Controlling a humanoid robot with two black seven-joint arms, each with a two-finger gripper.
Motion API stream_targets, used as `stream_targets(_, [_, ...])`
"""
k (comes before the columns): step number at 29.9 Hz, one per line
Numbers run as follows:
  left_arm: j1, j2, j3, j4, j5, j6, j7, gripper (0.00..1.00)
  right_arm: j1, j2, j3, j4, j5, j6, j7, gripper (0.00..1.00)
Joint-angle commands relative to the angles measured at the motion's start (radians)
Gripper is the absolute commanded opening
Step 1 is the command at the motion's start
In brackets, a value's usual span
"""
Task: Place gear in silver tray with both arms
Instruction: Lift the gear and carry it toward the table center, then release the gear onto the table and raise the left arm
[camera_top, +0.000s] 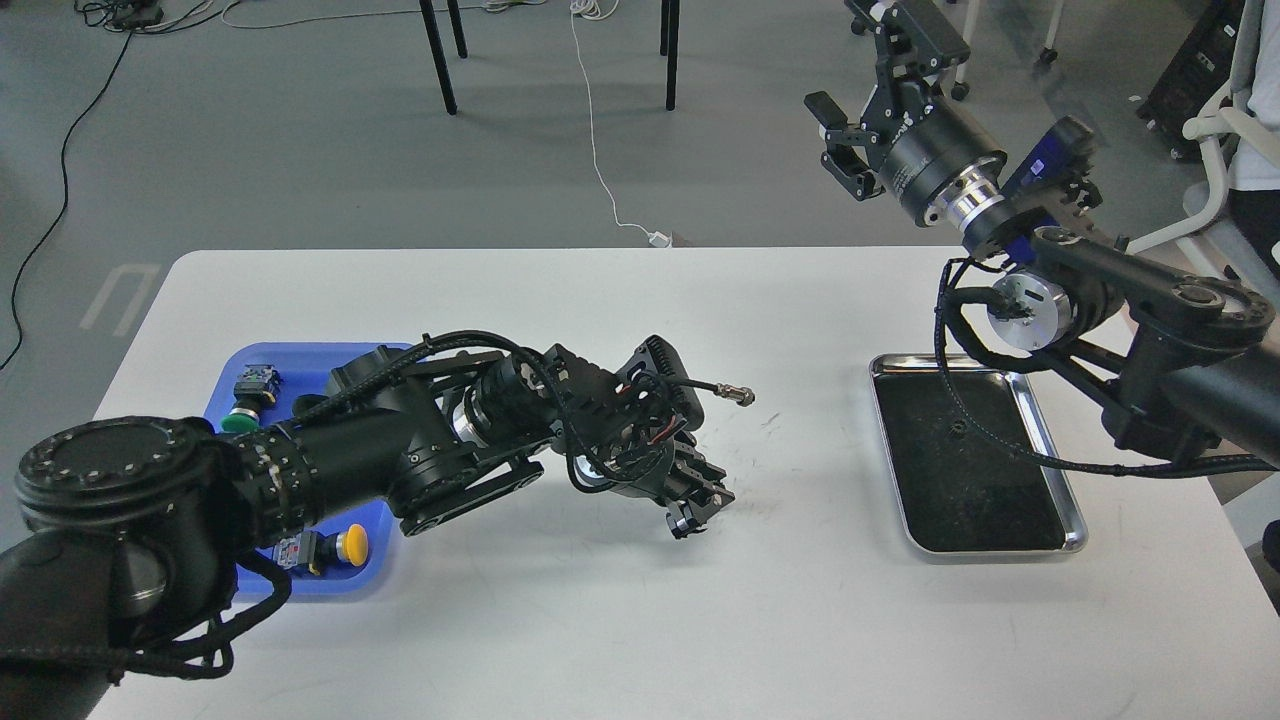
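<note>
Fingers of the left end effector (697, 503) hang just above the bench (600, 620), well left of the silver tray (1075, 500); whether they grip anything cannot be told, since they are dark and seen end-on. No gear can be made out with certainty; a small dark speck (958, 428) on the tray's black floor looks like a mere mark. The right end effector (838, 135) is raised beyond the tray's far end, fingers spread and empty. The tray's long axis runs away from the robot. The right arm looks nearer to it.
</note>
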Motion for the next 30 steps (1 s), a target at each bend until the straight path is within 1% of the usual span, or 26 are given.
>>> stream_targets(1, [0.002, 0.0, 0.0, 0.0, 0.0, 0.0, 0.0, 0.21, 0.0, 0.0, 0.0, 0.0, 0.0, 0.0, 0.0, 0.99])
stream_targets(4, [0.003, 0.0, 0.002, 0.0, 0.0, 0.0, 0.0, 0.25, 0.0, 0.0, 0.0, 0.0, -0.001, 0.002, 0.0, 0.99])
stream_targets(6, [0.005, 0.0, 0.006, 0.0, 0.0, 0.0, 0.0, 0.33, 0.0, -0.002, 0.0, 0.0, -0.001, 0.002, 0.0, 0.99])
stream_targets(8, [0.003, 0.0, 0.011, 0.0, 0.0, 0.0, 0.0, 0.48, 0.0, -0.002, -0.002, 0.0, -0.001, 0.002, 0.0, 0.99])
stream_targets(10, [0.003, 0.0, 0.011, -0.001, 0.0, 0.0, 0.0, 0.7, 0.002, -0.003, -0.002, 0.0, -0.001, 0.005, 0.0, 0.99])
stream_targets(11, [0.002, 0.0, 0.01, -0.003, 0.0, 0.0, 0.0, 0.8, 0.002, -0.003, -0.002, 0.0, -0.001, 0.006, 0.0, 0.99])
stream_targets(12, [0.002, 0.0, 0.007, -0.006, 0.0, 0.0, 0.0, 0.83, 0.002, -0.006, -0.002, 0.0, -0.003, 0.008, 0.0, 0.99])
stream_targets(17, [-0.003, 0.0, -0.029, -0.013, 0.0, 0.005, 0.0, 0.91, 0.0, -0.02, -0.006, 0.003, -0.014, 0.02, 0.0, 0.99])
stream_targets(19, [-0.001, 0.0, -0.088, -0.015, 0.0, 0.009, 0.0, 0.95, -0.002, -0.041, -0.02, 0.009, -0.026, 0.023, 0.0, 0.99])
stream_targets(21, [0.006, 0.026, -0.163, -0.015, -0.012, 0.012, 0.0, 0.97, 0.0, -0.068, -0.052, 0.015, -0.079, 0.047, 0.0, 0.99])
stream_targets(23, [0.025, 0.081, -0.229, -0.015, -0.144, 0.014, 0.0, 0.97, 0.0, -0.08, -0.084, 0.018, -0.174, 0.095, 0.0, 0.99])
stream_targets(26, [0.107, 0.164, -0.312, -0.015, -0.397, 0.014, 0.0, 0.98, 0.0, -0.112, -0.107, 0.021, -0.308, 0.158, 0.0, 0.99])
stream_targets(28, [0.149, 0.193, -0.375, -0.015, -0.578, 0.012, 0.0, 0.98, 0.002, -0.129, -0.118, 0.034, -0.366, 0.201, 0.0, 0.99])
stream_targets(30, [0.213, 0.201, -0.438, -0.012, -0.811, 0.012, 0.0, 0.98, 0.011, -0.144, -0.132, 0.049, -0.426, 0.265, 0.0, 0.99])
